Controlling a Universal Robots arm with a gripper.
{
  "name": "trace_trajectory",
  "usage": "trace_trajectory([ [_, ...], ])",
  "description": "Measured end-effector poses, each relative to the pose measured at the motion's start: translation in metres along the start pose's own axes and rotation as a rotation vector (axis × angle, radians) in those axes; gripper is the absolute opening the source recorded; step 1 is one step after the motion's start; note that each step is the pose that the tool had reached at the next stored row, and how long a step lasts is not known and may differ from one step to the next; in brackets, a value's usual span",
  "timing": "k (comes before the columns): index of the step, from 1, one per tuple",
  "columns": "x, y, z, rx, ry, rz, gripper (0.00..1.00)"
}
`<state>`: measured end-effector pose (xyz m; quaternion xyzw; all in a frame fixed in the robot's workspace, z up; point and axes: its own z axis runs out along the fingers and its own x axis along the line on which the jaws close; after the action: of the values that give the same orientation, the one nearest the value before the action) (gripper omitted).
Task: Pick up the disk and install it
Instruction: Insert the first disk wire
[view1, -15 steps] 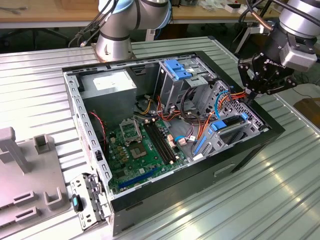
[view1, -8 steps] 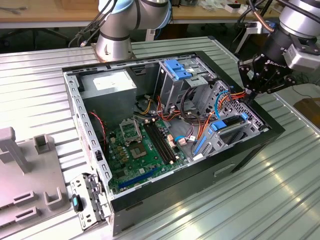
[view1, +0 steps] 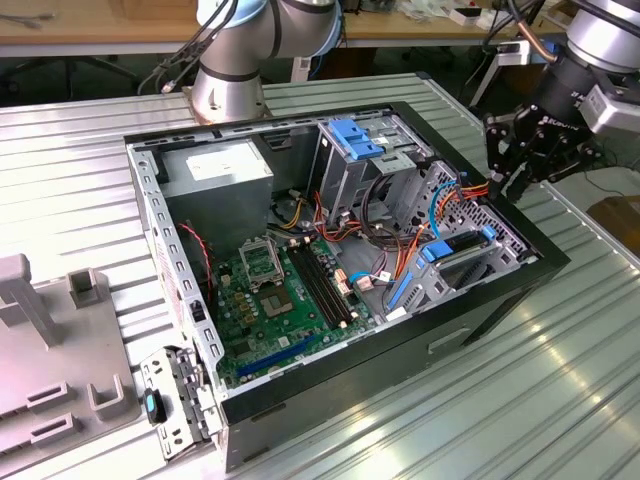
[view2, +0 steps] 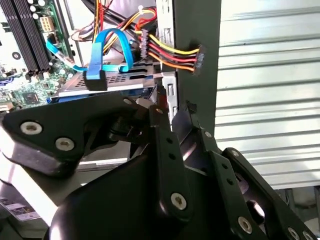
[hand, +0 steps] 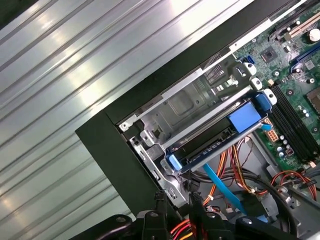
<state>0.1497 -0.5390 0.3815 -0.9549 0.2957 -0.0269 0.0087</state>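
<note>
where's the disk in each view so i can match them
exterior view: the disk, near the black case wall at the exterior view's right
first wrist view: the disk, between its blue rail ends
second wrist view: the disk, in the perforated grey metal cage beside the looped blue cable
shared landmark: the black case wall

Ribbed metal tabletop (view1: 560, 400), wooden bench (view1: 100, 35) behind, glare on grooves.
</note>
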Motion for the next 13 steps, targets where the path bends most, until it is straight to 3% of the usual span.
trace_trajectory([
  [4, 0.0035, -0.0061, 0.0004, 0.0007, -0.0005, -0.016, 0.33],
  [5, 0.0040, -0.0073, 0.0005, 0.0009, -0.0006, -0.020, 0.39],
  [13, 0.0043, -0.0141, 0.0011, 0.0027, -0.0019, -0.058, 0.39],
])
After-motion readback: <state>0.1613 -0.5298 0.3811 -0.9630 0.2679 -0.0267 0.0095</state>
